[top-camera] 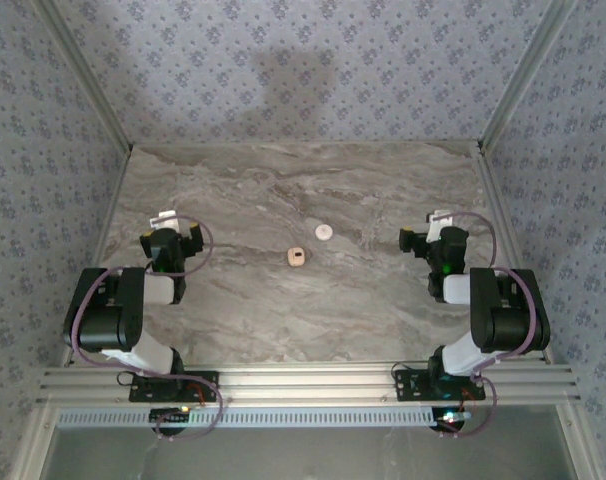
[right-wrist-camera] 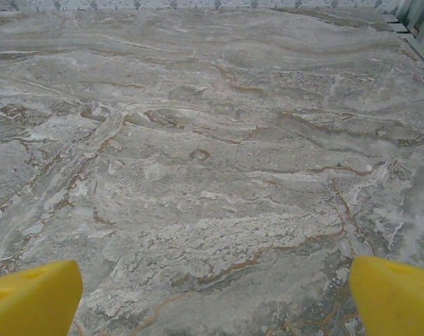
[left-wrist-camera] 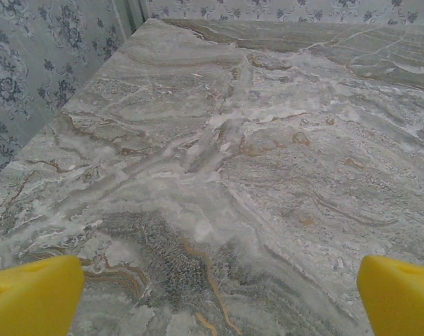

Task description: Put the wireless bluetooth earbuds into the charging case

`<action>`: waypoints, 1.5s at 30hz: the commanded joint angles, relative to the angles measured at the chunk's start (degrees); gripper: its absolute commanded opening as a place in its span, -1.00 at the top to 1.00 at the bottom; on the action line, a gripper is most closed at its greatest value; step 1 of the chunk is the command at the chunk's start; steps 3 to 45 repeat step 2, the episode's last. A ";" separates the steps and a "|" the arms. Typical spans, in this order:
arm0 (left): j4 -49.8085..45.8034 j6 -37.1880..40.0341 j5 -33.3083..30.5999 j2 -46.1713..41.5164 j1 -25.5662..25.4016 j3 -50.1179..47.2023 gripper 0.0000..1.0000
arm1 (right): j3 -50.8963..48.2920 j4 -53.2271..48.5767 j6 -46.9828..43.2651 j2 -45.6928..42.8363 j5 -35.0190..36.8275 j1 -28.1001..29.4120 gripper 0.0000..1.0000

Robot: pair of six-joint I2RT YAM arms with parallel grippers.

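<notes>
Well, from the top camera I find the charging case (top-camera: 296, 257) lying on the marble table (top-camera: 233, 300), near its middle and between my two arms. Just beside it, a little farther from the bases and to the right, lie the wireless bluetooth earbuds (top-camera: 324, 232). They are apart from the case, not in it. They look to me like one small white spot, and at this size I cannot separate the two pieces.

The left gripper (top-camera: 165, 220) stands over the left side of the table and the right gripper (top-camera: 441, 222) over the right side, both well apart from the case.

The wrist cameras tell me more clearly how the jaws stand. On the left wrist the yellow fingers (left-wrist-camera: 30, 294) sit in the two lower corners, spread wide, with bare marble between them. On the right wrist the yellow fingers (right-wrist-camera: 397, 294) stand the same way, wide apart over bare marble. The left wrist camera also catches the patterned wall (left-wrist-camera: 30, 84) at the table's left edge.
</notes>
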 commanded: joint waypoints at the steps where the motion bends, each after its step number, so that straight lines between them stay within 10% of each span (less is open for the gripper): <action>1: 0.16 -0.04 0.94 -0.68 0.20 0.57 -0.99 | 0.94 -0.86 0.90 -0.12 -0.80 -0.25 -0.99; 45: 0.20 -0.01 0.94 -0.56 0.16 0.54 -1.00 | 0.94 -0.84 0.90 -0.14 -0.82 -0.25 -1.00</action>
